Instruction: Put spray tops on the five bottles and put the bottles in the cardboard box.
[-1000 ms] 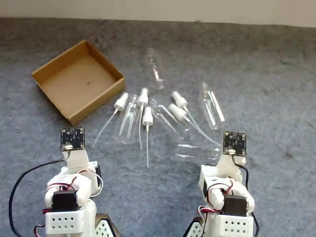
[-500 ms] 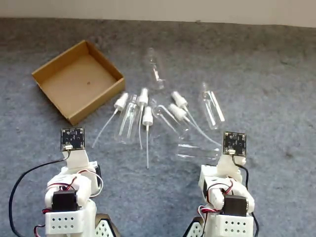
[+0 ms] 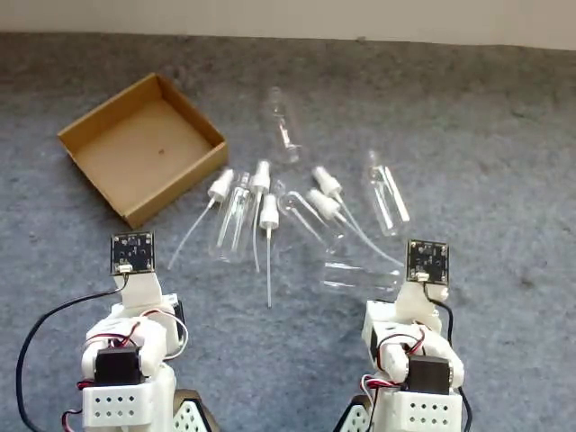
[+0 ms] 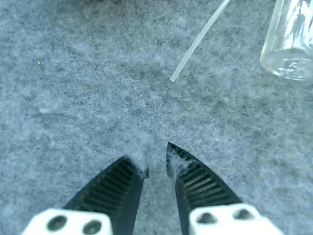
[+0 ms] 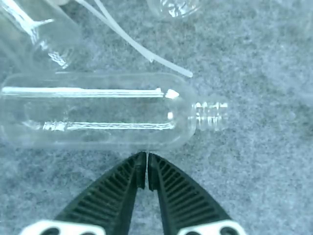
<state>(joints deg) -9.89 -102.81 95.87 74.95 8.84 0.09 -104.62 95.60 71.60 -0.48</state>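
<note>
High, box: we're seeing the cardboard box [image 3: 144,148] sitting at the far left, its near corner right by the left arm's camera, no bottle in it yet. We're guessing it's parked off to the side to keep the work zone free.
High, bottles: five clear bottles [image 3: 231,219] are lying on their sides mid-table, and as far as we're making out none is wearing a top.
High, tops: five white spray tops [image 3: 268,212] are lying loose among them, tubes trailing toward the arms.
High, hard to read: see-through bottles on grey carpet [image 3: 504,108] mean we're losing outlines where tubes cross, esp. at centre.
L wrist, fingers: the left gripper [image 4: 155,157] is hanging just over the carpet, fingers a little apart, holding nothing.
L wrist, nearby: a dip tube [image 4: 198,44] is ending near the tips. A bottle base [image 4: 293,39] is getting cut off by the frame edge, so we're not telling which bottle.
R wrist, fingers: the right gripper [image 5: 146,169] is sitting w/ tips all but touching, closed on nothing.
R wrist, target: the nearest bottle [image 5: 98,110] is lying crosswise just beyond the tips, threaded neck [image 5: 212,116] bare. We're judging it the likely first pick, and the jaws will be needing to spread first.
R wrist, cut off: two further bottles [image 5: 41,36] are running out of frame.
</note>
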